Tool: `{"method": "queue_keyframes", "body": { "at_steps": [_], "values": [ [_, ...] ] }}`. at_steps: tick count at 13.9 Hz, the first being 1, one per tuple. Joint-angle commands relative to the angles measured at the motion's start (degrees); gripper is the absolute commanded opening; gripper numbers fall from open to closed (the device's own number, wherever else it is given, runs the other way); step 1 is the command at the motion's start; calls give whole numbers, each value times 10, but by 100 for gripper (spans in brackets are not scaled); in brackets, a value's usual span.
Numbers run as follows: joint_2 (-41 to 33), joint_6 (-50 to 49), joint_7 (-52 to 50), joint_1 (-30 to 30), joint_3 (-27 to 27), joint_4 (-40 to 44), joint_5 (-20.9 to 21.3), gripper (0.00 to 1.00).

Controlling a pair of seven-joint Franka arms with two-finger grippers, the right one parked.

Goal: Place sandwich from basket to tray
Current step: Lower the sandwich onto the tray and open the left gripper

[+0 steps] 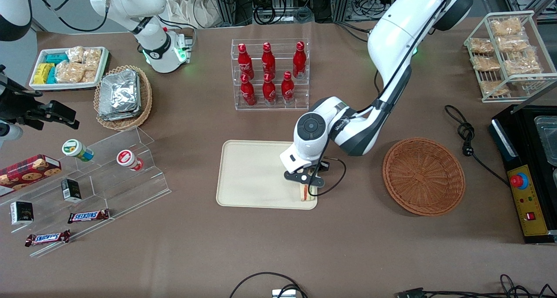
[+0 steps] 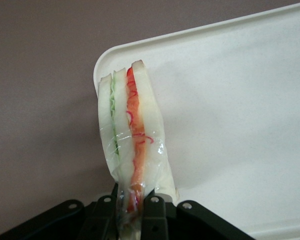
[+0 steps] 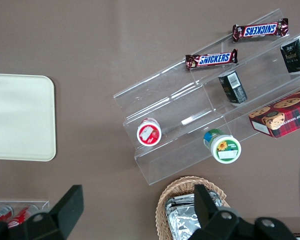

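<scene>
Hand clamped on sandwich, over tray corner nearest basket. Basket empty, well apart. Readable writing: SNICKERS bars on clear rack, toward parked arm's end. Tray middle bare.

"SNICKERS" on both candy bars (white wrapper panels).

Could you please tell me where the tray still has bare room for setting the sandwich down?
Nearly all of the tray is bare: the whole stretch from its rim toward the parked arm's end up to the gripper. The only occupied spot is the corner nearest the basket, where the gripper holds the sandwich on edge, just above the surface. The basket itself is empty.
</scene>
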Motion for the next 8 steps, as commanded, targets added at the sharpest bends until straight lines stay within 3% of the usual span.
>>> {"method": "queue_keyframes", "body": {
  "at_steps": [1,3,4,6,8],
  "values": [
    [14,6,-13,-18,12,19,6,0],
    [14,7,-15,-30,23,18,3,9],
    [15,8,-15,-30,23,18,1,31],
    [17,27,-15,-31,25,15,4,100],
    [10,55,-15,-30,28,1,-2,100]
  ]
}}
